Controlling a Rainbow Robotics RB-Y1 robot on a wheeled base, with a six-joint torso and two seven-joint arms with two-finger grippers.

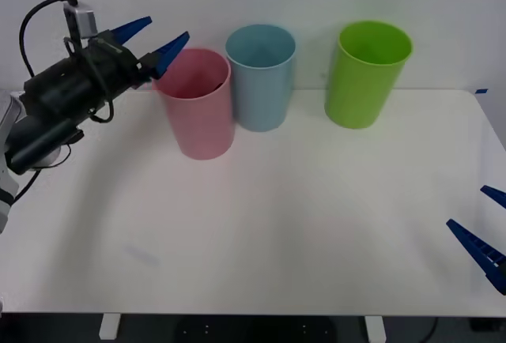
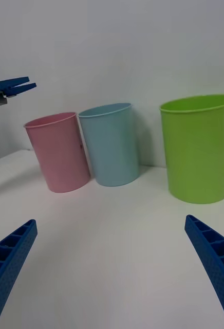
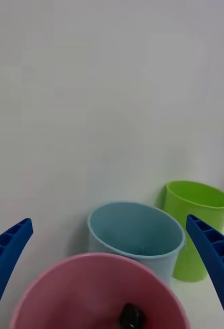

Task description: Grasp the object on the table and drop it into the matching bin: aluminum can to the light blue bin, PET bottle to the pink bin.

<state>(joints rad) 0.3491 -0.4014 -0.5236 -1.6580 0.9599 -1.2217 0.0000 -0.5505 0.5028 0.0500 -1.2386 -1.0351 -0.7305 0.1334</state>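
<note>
Right gripper [image 1: 484, 228]: raised above table [image 1: 261, 232] near edge, spread wide, empty.
Left gripper [image 1: 154, 39]: raised beside pink bin [image 1: 198, 106] rim, spread wide, empty.
PET bottle [image 3: 132, 316]: inside pink bin, black cap seen from left wrist; front view hides it.
Light blue bin [image 1: 261, 78], lime green bin [image 1: 365, 74]: behind, upright.

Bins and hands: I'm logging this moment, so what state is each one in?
Pink bin: upright, a dark object at its bottom.
Light blue bin: upright.
Lime green bin: upright.
Left hand: open, holding nothing, raised beside the pink bin's rim.
Right hand: open, holding nothing, raised well above the table.
</note>
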